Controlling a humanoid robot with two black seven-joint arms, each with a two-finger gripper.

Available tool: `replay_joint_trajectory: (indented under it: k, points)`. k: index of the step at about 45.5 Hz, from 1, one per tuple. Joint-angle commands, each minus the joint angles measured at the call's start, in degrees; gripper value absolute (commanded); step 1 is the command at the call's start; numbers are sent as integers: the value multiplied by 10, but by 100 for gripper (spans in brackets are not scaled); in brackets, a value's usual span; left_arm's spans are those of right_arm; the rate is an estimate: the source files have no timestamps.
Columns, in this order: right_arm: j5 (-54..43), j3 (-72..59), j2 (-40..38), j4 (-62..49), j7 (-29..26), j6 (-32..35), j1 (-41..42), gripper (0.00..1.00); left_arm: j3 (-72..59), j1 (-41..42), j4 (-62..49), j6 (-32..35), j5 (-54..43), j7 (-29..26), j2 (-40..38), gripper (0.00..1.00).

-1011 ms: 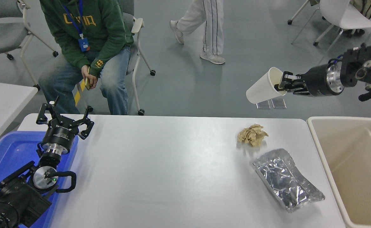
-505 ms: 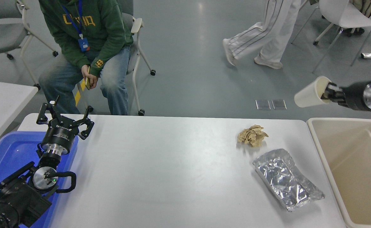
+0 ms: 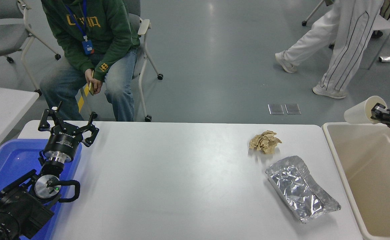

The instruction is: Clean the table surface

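A cup [image 3: 361,111] is held clamped at its rim by the right tool [image 3: 378,110], above the bin's [image 3: 334,150] far edge, right of the worktop [image 3: 181,183]. The left tool [image 3: 69,126] is parked, spread.

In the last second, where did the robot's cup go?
The right gripper, shut on the paper cup, carried it rightward and lower, to above the beige bin's far edge. The crumpled paper, foil pouch and left gripper stayed put.
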Motion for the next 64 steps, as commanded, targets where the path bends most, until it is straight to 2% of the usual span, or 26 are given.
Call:
replay_joint_trajectory:
  k: [1,13,32,40,50,64]
  points:
    - [0,16,29,-45,-3,-31,-59,0,0,0,0,0,0,0,0,100]
    - [0,39,46,-45,-18,-86,-94,0,0,0,0,0,-1,0,0,100]
    - [1,127,79,-45,-93,-178,-128,0,0,0,0,-1,0,0,0,100]
    - [24,154,91,-45,-102,-197,-126,0,0,0,0,0,0,0,0,100]
    - [99,156,108,-45,-110,-219,-125,0,0,0,0,0,0,0,0,100]
    - [108,156,116,-45,-116,-240,-125,0,0,0,0,0,-1,0,0,100]
